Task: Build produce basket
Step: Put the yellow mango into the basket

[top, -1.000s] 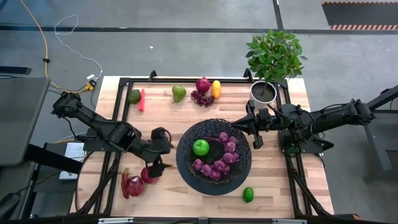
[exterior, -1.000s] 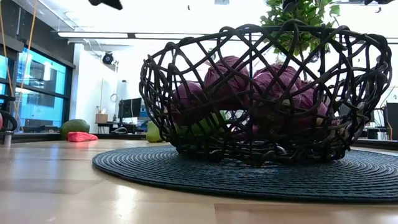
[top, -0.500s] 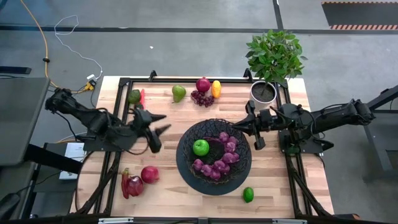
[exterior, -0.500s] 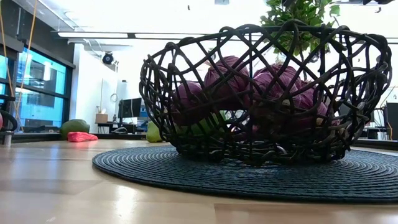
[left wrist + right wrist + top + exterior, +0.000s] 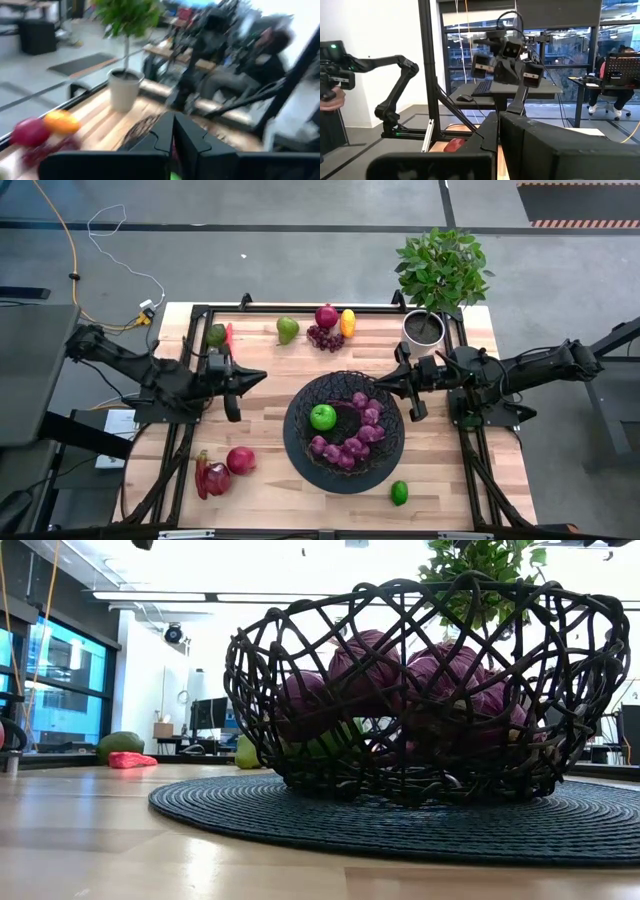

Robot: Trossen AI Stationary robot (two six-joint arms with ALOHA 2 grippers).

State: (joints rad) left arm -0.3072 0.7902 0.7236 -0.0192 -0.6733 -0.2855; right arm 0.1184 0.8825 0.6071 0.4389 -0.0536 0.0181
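Left gripper (image 5: 258, 376) has its fingers pressed together and holds nothing; it hangs to the left of the basket (image 5: 345, 434) and points toward the basket's far rim. Right gripper (image 5: 378, 385) is also closed and empty, above the basket's right rim, pointing left. Inside the basket lie a green apple (image 5: 322, 417) and red onions (image 5: 352, 440). Left of the basket rest a red apple (image 5: 240, 460) and a red pepper (image 5: 210, 476), whose long axis runs toward the near edge. A lime (image 5: 399, 492) sits near the basket's front right.
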